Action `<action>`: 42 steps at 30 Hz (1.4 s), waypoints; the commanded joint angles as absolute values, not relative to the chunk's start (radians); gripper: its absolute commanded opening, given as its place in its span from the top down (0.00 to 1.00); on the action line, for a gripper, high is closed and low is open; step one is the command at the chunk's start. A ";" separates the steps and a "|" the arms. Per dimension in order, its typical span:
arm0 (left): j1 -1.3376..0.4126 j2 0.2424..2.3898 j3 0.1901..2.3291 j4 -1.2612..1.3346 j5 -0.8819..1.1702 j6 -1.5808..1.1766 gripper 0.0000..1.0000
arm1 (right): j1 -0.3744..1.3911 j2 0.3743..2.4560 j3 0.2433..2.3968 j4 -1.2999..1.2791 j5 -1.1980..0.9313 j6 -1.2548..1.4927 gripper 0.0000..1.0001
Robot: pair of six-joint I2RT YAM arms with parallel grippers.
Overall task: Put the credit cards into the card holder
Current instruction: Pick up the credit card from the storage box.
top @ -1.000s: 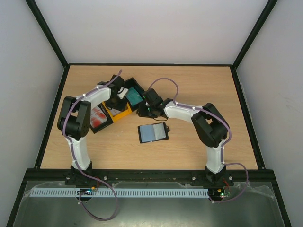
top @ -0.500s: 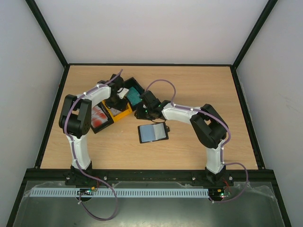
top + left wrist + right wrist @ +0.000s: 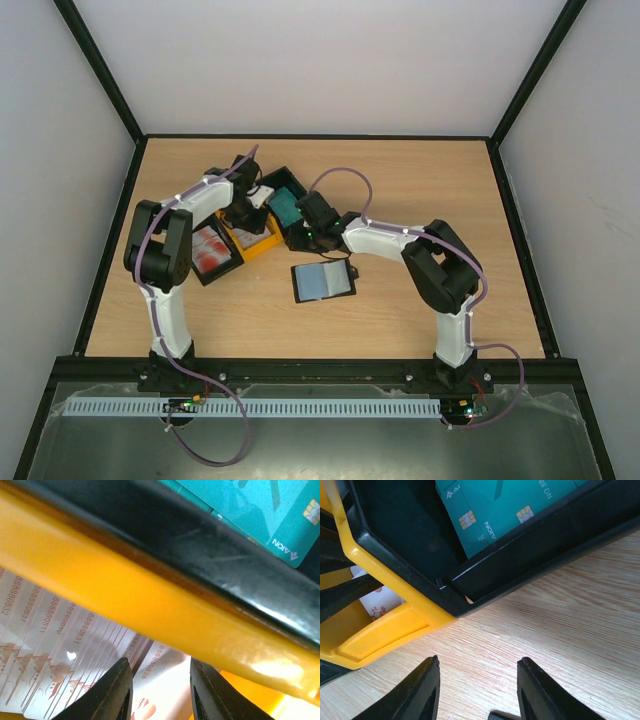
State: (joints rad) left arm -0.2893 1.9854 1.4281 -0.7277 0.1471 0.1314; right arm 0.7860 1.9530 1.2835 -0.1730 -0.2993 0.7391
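both empty | your left gripper (image 3: 159,690) hangs part open over grey-white cards (image 3: 55,645) in the yellow bin (image 3: 125,595), likely to pick one | right gripper (image 3: 479,690) gapes over the table (image 3: 555,630) by the black bin (image 3: 535,555) of teal cards (image 3: 490,505) | card holder (image 3: 322,281) lies flat nearby, awaiting cards

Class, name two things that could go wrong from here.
1. The left hand, open, hangs over fanned, overlapping white cards in the yellow bin; it may pinch several at once.
2. The right hand, open, sits close to the corner of the black bin of teal cards; it could knock that bin.
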 commanded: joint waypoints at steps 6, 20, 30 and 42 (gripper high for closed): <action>-0.294 1.923 1.424 -0.784 0.252 0.144 0.69 | 0.792 1.963 1.287 -0.176 -0.289 0.748 0.58; -0.374 1.801 1.282 -0.749 0.238 0.071 0.72 | 0.792 1.973 1.309 -0.190 -0.286 0.745 0.58; -0.408 1.764 1.259 -0.741 0.232 0.030 0.64 | 0.792 1.956 1.299 -0.192 -0.278 0.748 0.58; -0.408 1.747 1.288 -0.736 0.175 0.048 0.38 | 0.792 1.936 1.282 -0.185 -0.277 0.750 0.58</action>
State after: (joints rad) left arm -0.4049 1.7477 1.2766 -0.7227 0.2203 0.0422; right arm 0.7860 1.9644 1.2839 -0.1745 -0.2974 0.7425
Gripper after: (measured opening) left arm 0.609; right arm 0.418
